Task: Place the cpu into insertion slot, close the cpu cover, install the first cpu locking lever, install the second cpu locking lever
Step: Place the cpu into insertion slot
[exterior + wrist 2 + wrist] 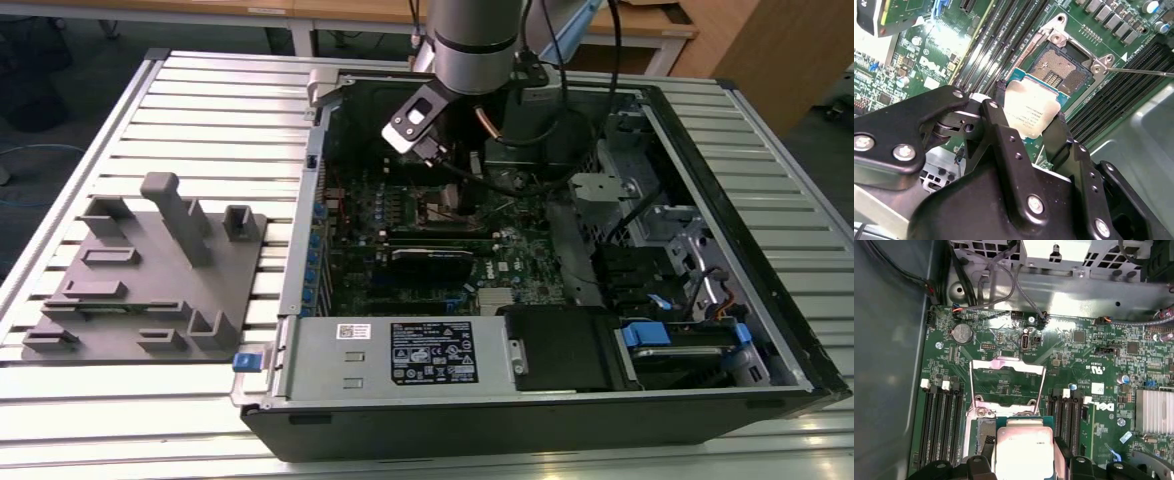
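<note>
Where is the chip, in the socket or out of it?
Out. The gripper grips the chip by its edges, and the socket shows bare beyond it.

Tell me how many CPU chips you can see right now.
1: the cpu, held in the gripper, partly over the insertion slot, whose cpu cover stands open. Others may be hidden.
</note>
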You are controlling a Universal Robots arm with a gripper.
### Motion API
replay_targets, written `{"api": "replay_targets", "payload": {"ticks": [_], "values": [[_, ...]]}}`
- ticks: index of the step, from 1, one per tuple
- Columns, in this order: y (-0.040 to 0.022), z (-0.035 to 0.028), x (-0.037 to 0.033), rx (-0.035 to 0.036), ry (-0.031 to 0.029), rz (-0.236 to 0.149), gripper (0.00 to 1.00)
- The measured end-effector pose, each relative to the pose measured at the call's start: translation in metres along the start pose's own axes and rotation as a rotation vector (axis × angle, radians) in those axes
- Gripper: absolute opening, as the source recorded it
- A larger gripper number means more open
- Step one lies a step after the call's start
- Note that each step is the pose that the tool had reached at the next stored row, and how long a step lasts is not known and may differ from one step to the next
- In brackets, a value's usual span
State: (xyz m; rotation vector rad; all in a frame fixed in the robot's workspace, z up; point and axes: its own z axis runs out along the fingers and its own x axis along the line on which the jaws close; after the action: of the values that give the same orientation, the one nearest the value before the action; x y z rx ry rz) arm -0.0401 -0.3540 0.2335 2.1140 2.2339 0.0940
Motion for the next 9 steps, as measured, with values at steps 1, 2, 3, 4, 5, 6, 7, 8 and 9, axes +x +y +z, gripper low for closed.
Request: {"api": "replay_targets", "payload": {"ticks": [1,2,3,4,5,6,7,8,9], "values": [[-0.0002,0.0003,0.0003,0.0,-0.0004,0.005,0.54],[-0.0004,0.0005,0.0006,0.0,-0.0009,0.011,0.54],[-0.0005,0.0007,0.0009,0.0001,-0.0014,0.016,0.54],[-0.0005,0.0009,0.0012,0.0001,-0.0019,0.021,0.54],[-0.0005,0.0012,0.0015,0.0001,-0.0021,0.025,0.54],[-0.0005,0.0014,0.0016,0.0001,-0.0028,0.032,0.54],[-0.0005,0.0016,0.0016,0.0002,-0.0036,0.041,0.54],[-0.0006,0.0017,0.0018,0.0003,-0.0042,0.048,0.54],[-0.0006,0.0017,0.0018,0.0003,-0.0044,0.051,0.54]]}}
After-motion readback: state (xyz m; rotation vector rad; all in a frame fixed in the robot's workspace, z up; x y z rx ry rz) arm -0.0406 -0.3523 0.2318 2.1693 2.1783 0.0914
